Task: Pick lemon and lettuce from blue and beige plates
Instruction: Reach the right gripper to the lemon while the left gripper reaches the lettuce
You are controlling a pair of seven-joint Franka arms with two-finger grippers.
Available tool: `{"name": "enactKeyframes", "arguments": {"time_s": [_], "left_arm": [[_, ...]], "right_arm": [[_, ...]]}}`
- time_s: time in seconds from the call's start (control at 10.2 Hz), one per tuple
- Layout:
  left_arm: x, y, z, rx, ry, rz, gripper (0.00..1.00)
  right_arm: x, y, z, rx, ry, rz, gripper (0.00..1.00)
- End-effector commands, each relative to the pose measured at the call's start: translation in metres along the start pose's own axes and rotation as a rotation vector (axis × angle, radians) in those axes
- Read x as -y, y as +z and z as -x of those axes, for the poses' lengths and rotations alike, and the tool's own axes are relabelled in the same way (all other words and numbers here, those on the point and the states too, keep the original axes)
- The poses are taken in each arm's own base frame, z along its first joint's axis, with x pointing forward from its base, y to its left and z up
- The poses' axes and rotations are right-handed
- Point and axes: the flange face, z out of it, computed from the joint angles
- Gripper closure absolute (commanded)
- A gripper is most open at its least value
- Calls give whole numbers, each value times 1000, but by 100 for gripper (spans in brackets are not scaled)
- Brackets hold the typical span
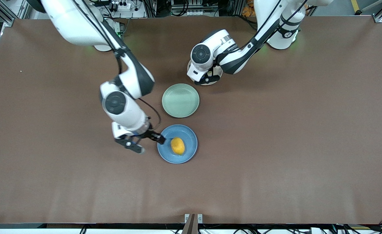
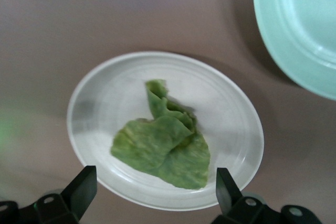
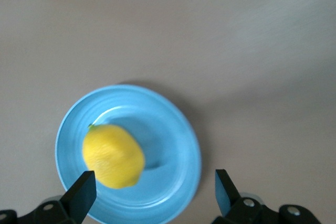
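Both arms are in the approach, neither pick made yet. The right gripper hangs over the edge of the blue plate at the right arm's side, jaws wide apart and empty; the lemon lies on that plate, just off its line, so I'd say it must shift over the fruit before dropping. The left gripper hovers over the beige plate, jaws spread wide, nothing held, the lettuce on the plate between the fingers; it looks ready to descend and close. A green plate sits between the two
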Motion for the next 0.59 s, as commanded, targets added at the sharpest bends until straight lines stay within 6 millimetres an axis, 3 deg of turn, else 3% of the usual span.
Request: {"name": "enactKeyframes", "arguments": {"time_s": [0.0,0.2,0.49], "left_arm": [[-14,21,5,10,-1,-1,0],[-15,30,3,21,0,-9,0],[-15,45,-3,26,8,-23,0]], "right_arm": [[30,17,16,-41,-56,-9,0],[39,36,30,-65,-106,-6,0],[48,61,33,-120,-166,-24,0]]}}
